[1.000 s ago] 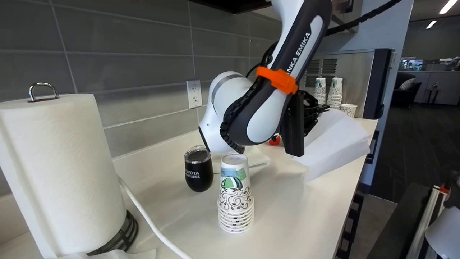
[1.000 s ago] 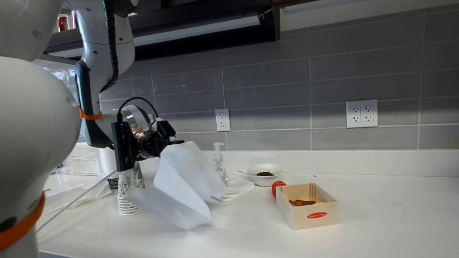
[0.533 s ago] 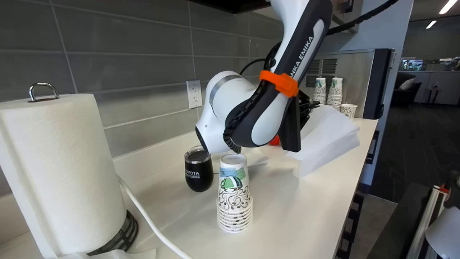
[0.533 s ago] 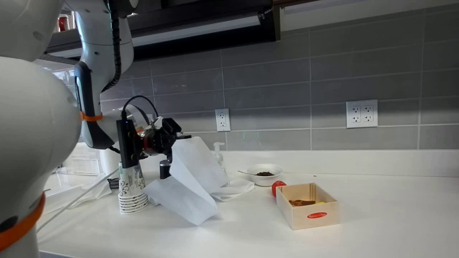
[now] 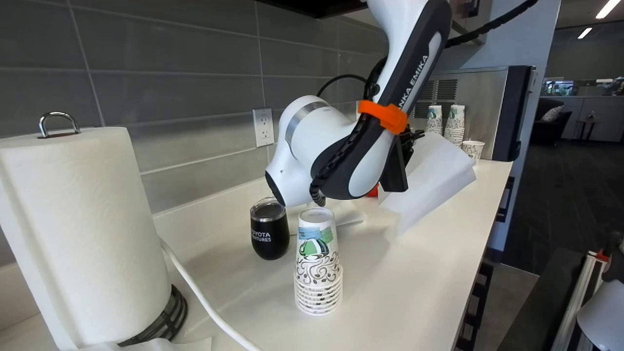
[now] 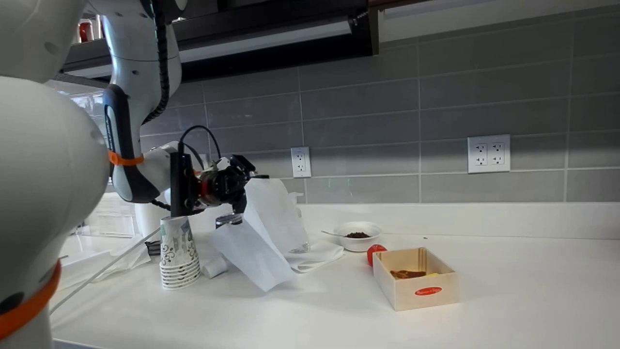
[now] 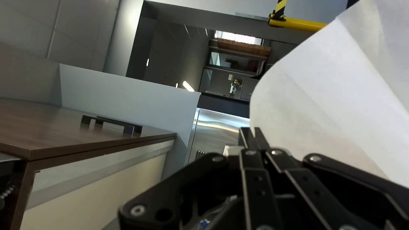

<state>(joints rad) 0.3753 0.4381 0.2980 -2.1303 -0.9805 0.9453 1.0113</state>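
A large white paper sheet (image 6: 271, 213) (image 5: 434, 175) hangs from my gripper (image 6: 264, 177) in both exterior views, where the sheet also shows right of the arm. In the wrist view the gripper's fingertips (image 7: 243, 135) are close together at the sheet's edge, and the sheet (image 7: 326, 105) fills the right side. The sheet is creased and hangs over the counter (image 6: 436, 329); I cannot tell whether its lower corner touches it. A stack of upside-down patterned paper cups (image 5: 319, 263) stands under the arm. A black lidded tumbler (image 5: 269, 239) stands beside it.
A paper towel roll (image 5: 83, 234) and a white cable (image 5: 209, 302) lie near the cups. A wooden box (image 6: 411, 295) with small items, a red round object (image 6: 375, 252), a white bowl (image 6: 356, 245) and a white cloth (image 6: 319, 254) are on the counter. Dark cabinets (image 6: 271, 43) hang above.
My gripper has moved up and away from the cup stack, carrying the paper sheet with it. The sheet's lower corner has risen. The cup stack has shifted very slightly.
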